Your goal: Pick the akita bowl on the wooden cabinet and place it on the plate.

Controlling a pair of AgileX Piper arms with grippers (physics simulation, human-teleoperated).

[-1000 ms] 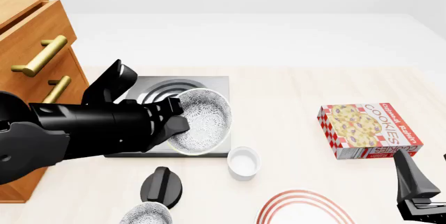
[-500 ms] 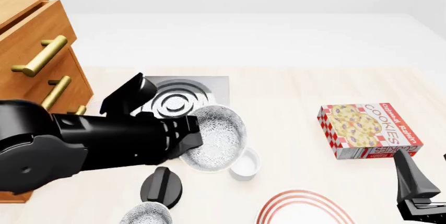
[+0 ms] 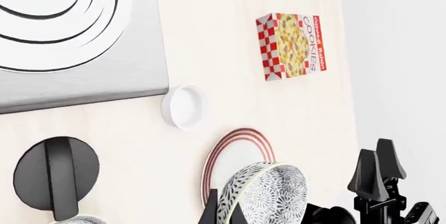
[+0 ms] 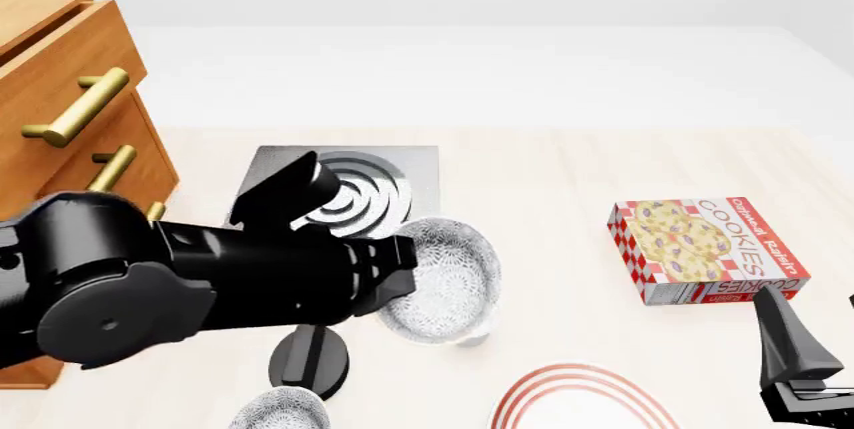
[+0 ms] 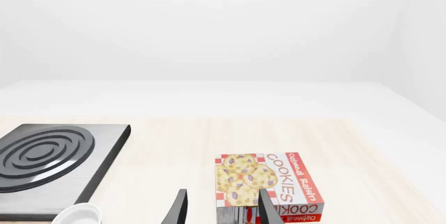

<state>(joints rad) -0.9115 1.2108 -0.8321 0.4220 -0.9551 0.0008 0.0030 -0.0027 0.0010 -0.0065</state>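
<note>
The left gripper (image 4: 400, 269) pinches the akita bowl (image 4: 447, 279) by its rim at frame center, tilted. Carry it toward the plate (image 4: 581, 399) at lower right, levelling before release. The right gripper (image 5: 219, 208) sits spread.

Worktop (image 4: 601, 164): pale, light-wood grain, matte, running to a straight far edge; beyond it a plain white floor or ground (image 5: 209, 98), unmarked; back wall (image 5: 209, 25) plain white, meeting that ground in a soft seam; light even and diffuse, shadows faint and soft-edged; the wooden cabinet (image 4: 60, 79), orange-brown, stands at the left edge.
</note>
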